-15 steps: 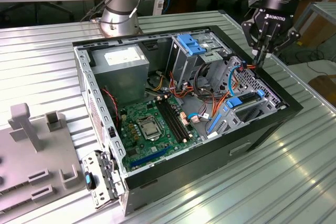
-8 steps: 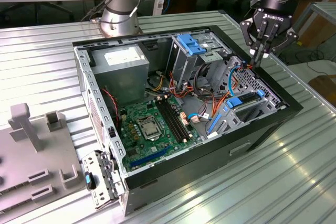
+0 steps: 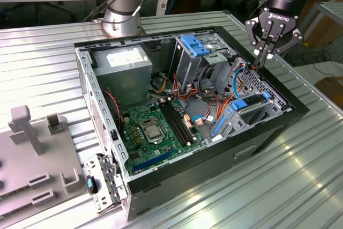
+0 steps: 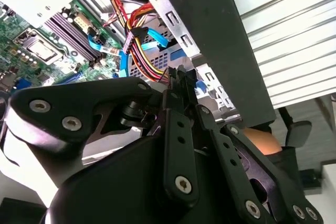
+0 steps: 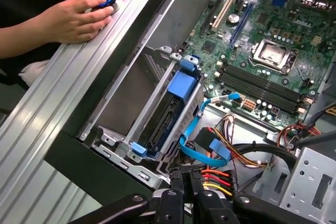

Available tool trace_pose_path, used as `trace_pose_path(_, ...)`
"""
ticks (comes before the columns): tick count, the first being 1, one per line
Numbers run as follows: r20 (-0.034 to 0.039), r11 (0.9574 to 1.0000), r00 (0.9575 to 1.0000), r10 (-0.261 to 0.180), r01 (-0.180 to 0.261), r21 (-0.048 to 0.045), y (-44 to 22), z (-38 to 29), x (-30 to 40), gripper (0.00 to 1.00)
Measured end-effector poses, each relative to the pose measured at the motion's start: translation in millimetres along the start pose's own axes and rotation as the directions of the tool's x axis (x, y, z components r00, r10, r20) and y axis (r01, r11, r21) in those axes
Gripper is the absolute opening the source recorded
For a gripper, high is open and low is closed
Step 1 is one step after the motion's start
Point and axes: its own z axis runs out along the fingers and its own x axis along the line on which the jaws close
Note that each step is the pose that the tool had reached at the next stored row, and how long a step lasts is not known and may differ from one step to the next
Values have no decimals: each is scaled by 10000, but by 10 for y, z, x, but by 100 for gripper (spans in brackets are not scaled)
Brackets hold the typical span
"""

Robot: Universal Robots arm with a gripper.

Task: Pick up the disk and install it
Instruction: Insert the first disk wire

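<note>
Exterior view, case: an open computer case point(image 3: 214, 160) lies on its side on the ribbed metal table point(image 3: 241, 202), with the motherboard point(image 3: 155, 127) facing up.
Task item: the disk point(image 3: 251, 110) sits in the grey drive bay at the exterior view's right end of the case, with blue rails along its edges.
First wrist view, disk: the dark slab point(image 5: 163, 121) stands on edge inside the bay, against the case wall, with blue rail ends at both ends.
Jaws: slightly apart.
Jaws, position: above the case rim at the exterior view's right, near the disk but not touching it.
Wiring: in both wrist views the tips are just beside a red, yellow and black wire bundle point(image 5: 218, 177) point(image 4: 140, 51).
Bystander: a person's hands point(image 5: 73, 22) rest on the table beside the case.
</note>
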Motion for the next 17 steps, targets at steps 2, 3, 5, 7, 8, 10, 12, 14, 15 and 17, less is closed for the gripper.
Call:
trace_pose_path(2, 33, 10000, 9999, 97, -97, -20, 2, 1, 4, 17)
trace_pose_path(3, 50, 9999, 9999, 148, -148, -31, 3, 2, 7, 17)
trace_pose_path(5, 95, 9996, 9995, 288, -288, -61, 7, 8, 23, 17)
trace_pose_path(7, 105, 9995, 9994, 318, -317, -68, 24, 26, 69, 17)
trace_pose_path(8, 107, 9995, 9994, 321, -321, -68, 32, 33, 84, 17)
trace_pose_path(10, 108, 9994, 9994, 331, -330, -71, 51, 48, 124, 17)
trace_pose_path(12, 134, 9993, 9993, 359, -358, -70, 81, 73, 189, 17)
trace_pose_path(14, 216, 9993, 9991, 371, -370, -39, 106, 92, 241, 17)
trace_pose_path(15, 270, 9993, 9990, 367, -367, -15, 112, 96, 252, 17)
trace_pose_path(17, 509, 9994, 9982, 329, -334, 103, 122, 104, 274, 17)
